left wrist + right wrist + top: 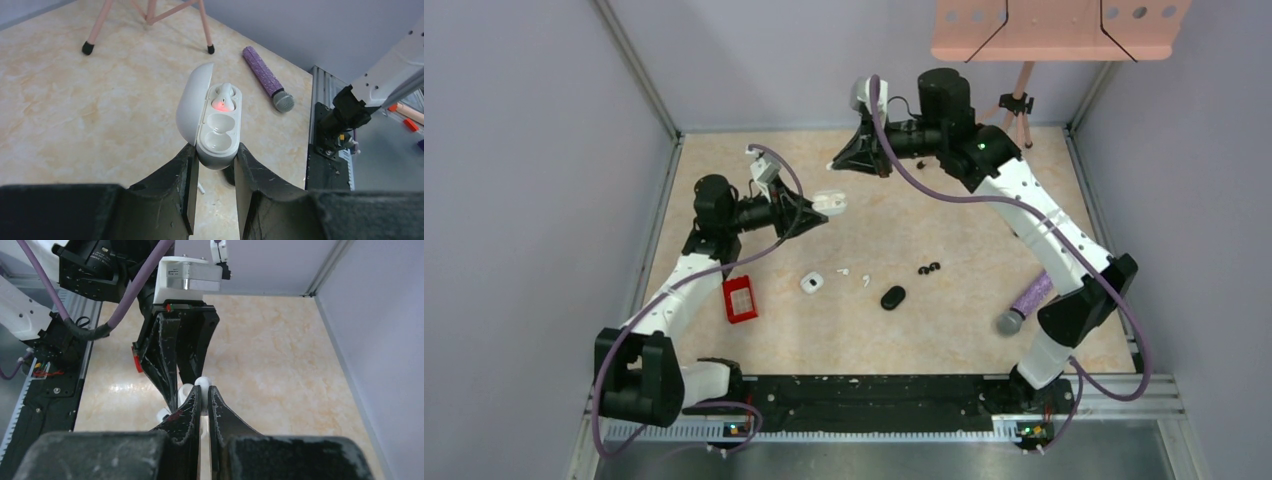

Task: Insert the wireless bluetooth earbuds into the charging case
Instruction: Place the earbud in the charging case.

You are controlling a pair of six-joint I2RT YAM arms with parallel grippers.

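Left fingers (189, 160) clamp the open charging case (192, 105), one earbud (225, 95) seated. Right fingers (196, 397) are pressed together nearby; their load is a white earbud. Hold the case level and aim for the empty socket (218, 141).

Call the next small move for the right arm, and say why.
Probably swing the right gripper over to the empty slot of the case and open it there. The left gripper holds the open charging case with a seated earbud in the far slot and the nearer slot empty, and the right jaws are shut on a white earbud.
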